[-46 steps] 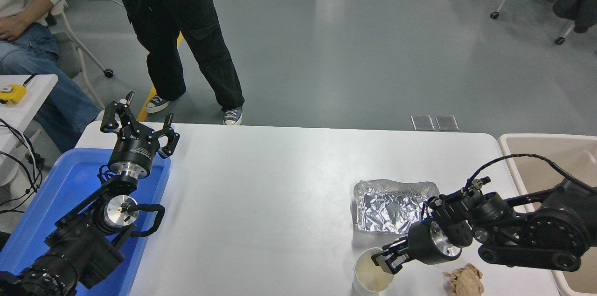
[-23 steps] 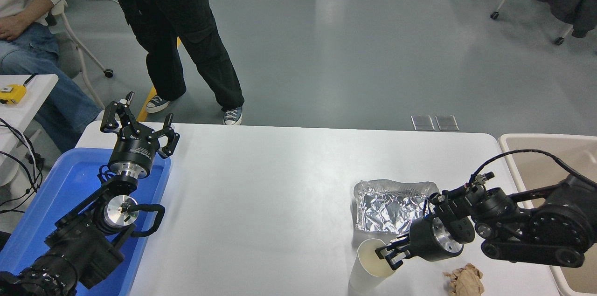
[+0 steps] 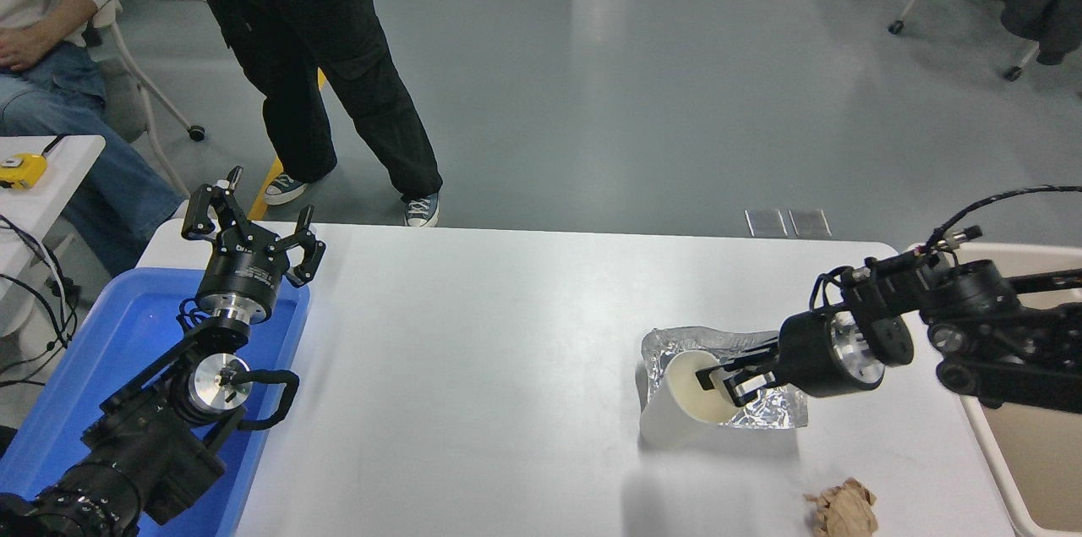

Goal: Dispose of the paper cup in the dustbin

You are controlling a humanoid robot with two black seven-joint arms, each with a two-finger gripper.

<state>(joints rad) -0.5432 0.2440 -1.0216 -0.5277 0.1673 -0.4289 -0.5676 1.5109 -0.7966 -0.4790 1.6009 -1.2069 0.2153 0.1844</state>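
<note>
Paper, thin and white, was what my right claw (image 3: 725, 379) had clamped: the cup (image 3: 683, 406), pinched at its rolled rim with one finger inside the mouth and one outside the wall. It hung tilted, mouth turned toward the claw and up, base pointing down and left, over the near right part of the desk (image 3: 507, 351), in front of the left end of the foil tray (image 3: 765, 351). A shadow on the desk below suggested it was lifted clear, though I could not be sure the base had fully left the surface.

I judged the cup very light and easily crushed; the wall would buckle under a hard squeeze, and the rim was the stiffest place to take it, so the hold looked sound. A light thing held at one edge may swing or slip if the arm jerks.

At the right edge of the desk sat the dustbin (image 3: 997, 254), beige and far larger than the cup, well apart from it, with my forearm reaching over its rim. Near the desk's near edge lay a brown paper ball (image 3: 839, 508), untouched.

My left claw (image 3: 250, 226) was parked at the lower left over the blue bin (image 3: 110, 351), fingers spread and empty.
</note>
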